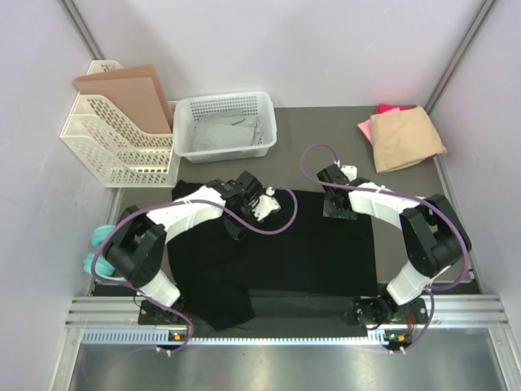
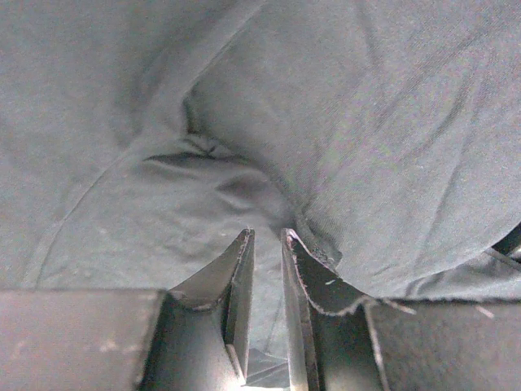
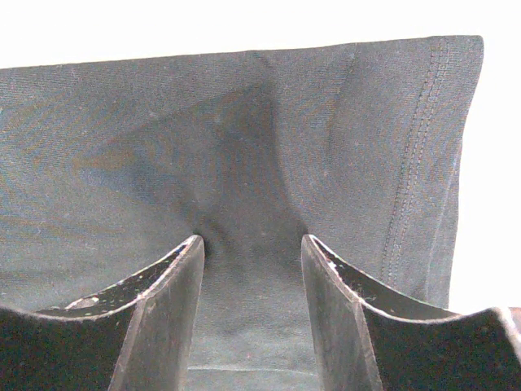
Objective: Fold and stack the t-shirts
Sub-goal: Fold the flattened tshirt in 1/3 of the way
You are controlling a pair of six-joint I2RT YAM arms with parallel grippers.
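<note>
A large black t-shirt [image 1: 301, 252] lies spread over the middle of the table, its left part bunched and folded over. My left gripper [image 1: 238, 221] is low on its back-left part. In the left wrist view, this gripper [image 2: 267, 236] has its jaws nearly together, and wrinkles in the black t-shirt [image 2: 342, 130] run into the narrow gap. My right gripper [image 1: 338, 208] is at the shirt's back-right corner. There this gripper [image 3: 252, 240] stands open, its tips pressed into the cloth [image 3: 244, 147] beside the stitched hem. A folded tan shirt [image 1: 405, 138] lies on a pink one [image 1: 391, 108] at the back right.
A white mesh basket [image 1: 226, 122] stands behind the shirt. To its left is a white file rack [image 1: 114, 147] holding brown cardboard sheets [image 1: 130, 90]. Teal objects [image 1: 96, 244] sit at the left table edge. A metal rail [image 1: 285, 314] runs along the front.
</note>
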